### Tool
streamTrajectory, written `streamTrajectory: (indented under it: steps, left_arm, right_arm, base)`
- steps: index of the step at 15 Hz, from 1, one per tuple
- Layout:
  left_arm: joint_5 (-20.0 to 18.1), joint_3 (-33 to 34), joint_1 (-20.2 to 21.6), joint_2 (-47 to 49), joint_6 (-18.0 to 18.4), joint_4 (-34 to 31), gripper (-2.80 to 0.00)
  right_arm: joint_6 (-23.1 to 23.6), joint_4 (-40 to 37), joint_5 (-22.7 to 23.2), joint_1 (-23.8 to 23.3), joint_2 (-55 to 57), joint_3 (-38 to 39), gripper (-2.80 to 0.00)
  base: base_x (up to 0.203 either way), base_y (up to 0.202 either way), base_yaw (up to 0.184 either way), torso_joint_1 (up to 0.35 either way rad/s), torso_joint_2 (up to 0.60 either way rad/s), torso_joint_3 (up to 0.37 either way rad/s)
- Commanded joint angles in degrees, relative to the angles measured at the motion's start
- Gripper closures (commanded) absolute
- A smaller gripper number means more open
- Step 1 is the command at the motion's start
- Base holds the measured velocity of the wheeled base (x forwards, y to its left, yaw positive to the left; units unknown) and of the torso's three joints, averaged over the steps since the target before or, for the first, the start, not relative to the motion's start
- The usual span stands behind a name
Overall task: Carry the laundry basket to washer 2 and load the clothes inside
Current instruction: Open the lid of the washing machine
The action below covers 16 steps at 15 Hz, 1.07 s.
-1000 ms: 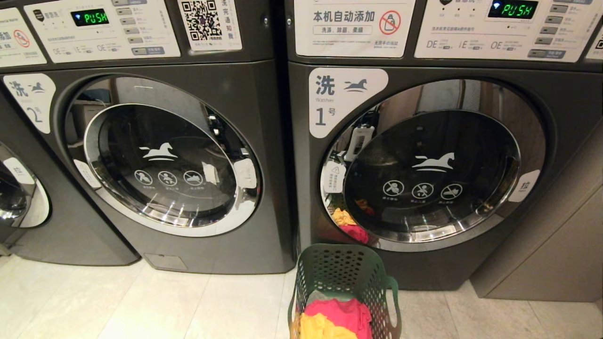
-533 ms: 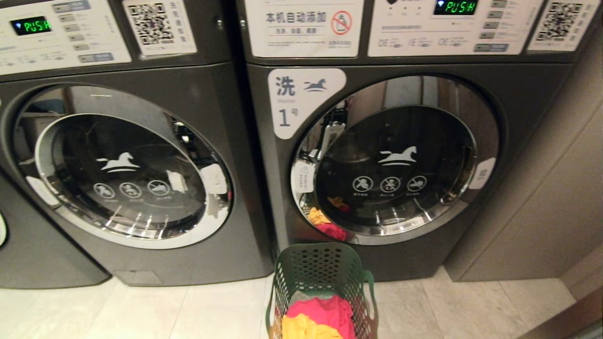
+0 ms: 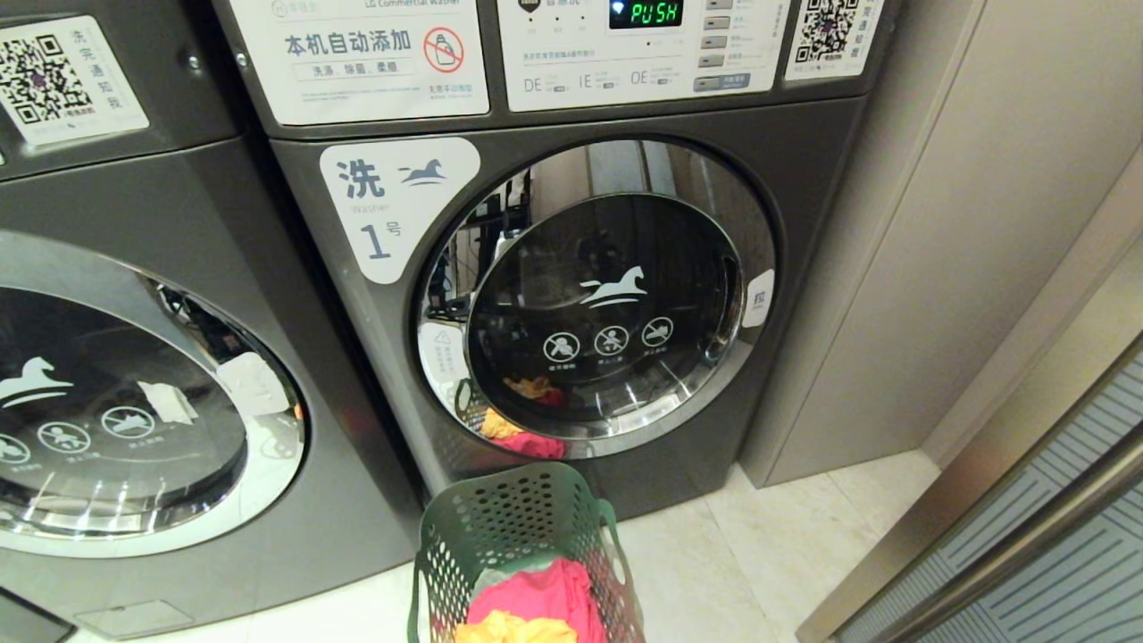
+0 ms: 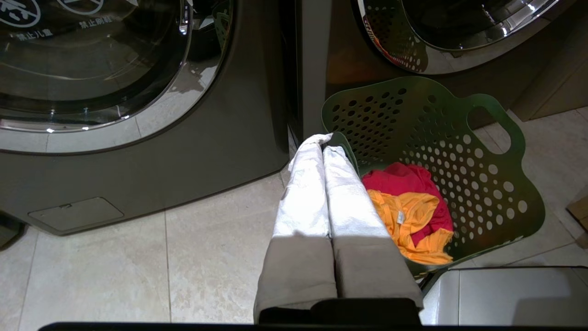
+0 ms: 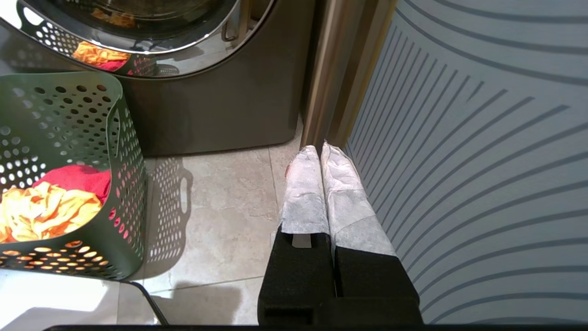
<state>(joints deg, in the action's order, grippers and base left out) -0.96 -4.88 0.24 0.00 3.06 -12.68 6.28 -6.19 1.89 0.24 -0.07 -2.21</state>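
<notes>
Two dark grey front-loading washers fill most of what we see from the head camera: the washer labelled 1 stands in the middle with its round chrome-ringed door shut and a green "PUSH" on its display, and the washer to its left shows only part of its door and front, its number label out of frame, so we cannot read which one it is. To the right of washer 1 we see a beige wall panel, and further right a glass panel with grey curved stripes. Pale floor tiles run beneath everything. Next comes the laundry basket, dark green and perforated, standing upright on the floor just in front of the lower left part of washer 1, near the seam between the two machines. Inside it lie the clothes, a pink-red garment with a yellow one on top. Smallest are our two end effectors: the left end effector is fully closed and empty, its tips just beside the basket rim, and the right end effector is likewise pressed closed on nothing, low over the floor beside the striped panel.
</notes>
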Motion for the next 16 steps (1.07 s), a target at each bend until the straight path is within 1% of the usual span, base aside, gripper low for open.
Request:
streamTrajectory:
  steps: [1, 10, 11, 12, 14, 15, 16]
  left_arm:
    - [0.00, 0.03, 0.02, 0.08, 0.02, -0.07, 0.00]
    - [0.52, 0.04, 0.02, 0.09, 0.01, -0.07, 0.00]
    - [1.64, -0.14, 0.02, 0.00, -0.20, 0.04, 0.00]
    - [3.75, -0.64, 0.02, 0.00, -1.22, 0.28, 0.00]
    - [7.07, -5.56, 0.03, 0.32, -2.17, 0.32, 0.00]
    - [8.33, -8.61, 0.02, 1.90, -2.22, 0.17, 0.00]
    - [9.56, -11.62, 0.02, 5.52, -2.25, 0.11, 0.00]
  right_arm:
    - [0.05, -0.05, 0.04, 0.02, 0.07, 0.01, 0.00]
    - [-0.30, -0.05, 0.04, 0.02, 0.07, -0.08, 0.00]
    - [-0.21, -0.05, 0.04, 0.02, 0.07, -0.08, 0.00]
    - [-0.13, -0.05, 0.04, 0.02, 0.07, -0.08, 0.00]
    - [-0.45, -0.05, 0.04, 0.02, 0.07, -0.08, 0.00]
    - [-0.83, -0.05, 0.04, 0.02, 0.07, -0.08, 0.00]
    - [-0.95, -0.05, -0.04, 0.02, 0.07, -0.14, 0.00]
  base:
    - [0.000, 0.000, 0.000, 0.000, 0.00, 0.000]
    - [0.000, 0.000, 0.000, 0.000, 0.00, 0.000]
    - [0.000, 0.000, 0.000, 0.000, 0.00, 0.000]
    - [0.000, 0.000, 0.000, 0.000, 0.00, 0.000]
    - [0.000, 0.000, 0.000, 0.000, 0.00, 0.000]
    - [0.000, 0.000, 0.000, 0.000, 0.00, 0.000]
    - [0.000, 0.000, 0.000, 0.000, 0.00, 0.000]
